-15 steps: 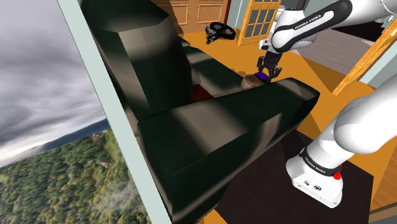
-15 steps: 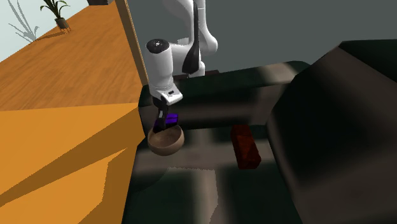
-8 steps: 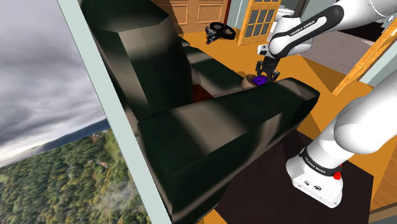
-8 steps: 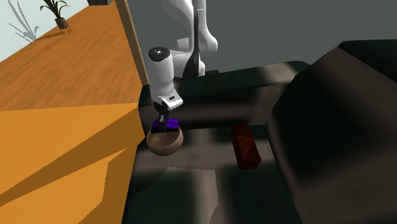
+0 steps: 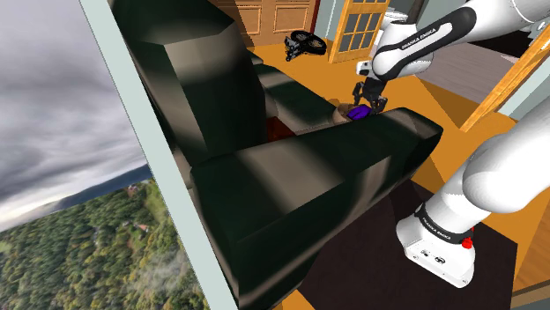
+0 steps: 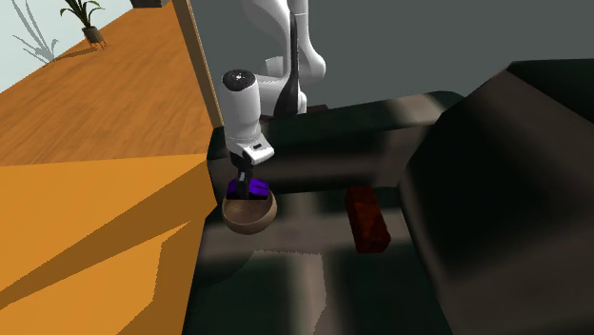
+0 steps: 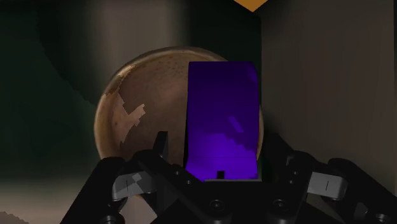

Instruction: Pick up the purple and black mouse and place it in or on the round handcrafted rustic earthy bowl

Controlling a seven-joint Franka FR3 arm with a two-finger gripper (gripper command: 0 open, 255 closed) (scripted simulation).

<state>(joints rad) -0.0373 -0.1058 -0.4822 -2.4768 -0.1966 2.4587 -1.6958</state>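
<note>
Purple mouse (image 7: pixel 222 133) tilted between black jaws standing slightly apart, in a brown bowl (image 7: pixel 137 121) at the sofa (image 6: pixel 314 249) seat's front corner; off-centre, it may tumble out.

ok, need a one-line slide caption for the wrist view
Purple mouse at the end effector, resting in the brown speckled bowl.

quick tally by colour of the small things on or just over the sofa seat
purple: 1, the mouse
brown: 1, the bowl
dark red: 1, the block
total: 3
</note>
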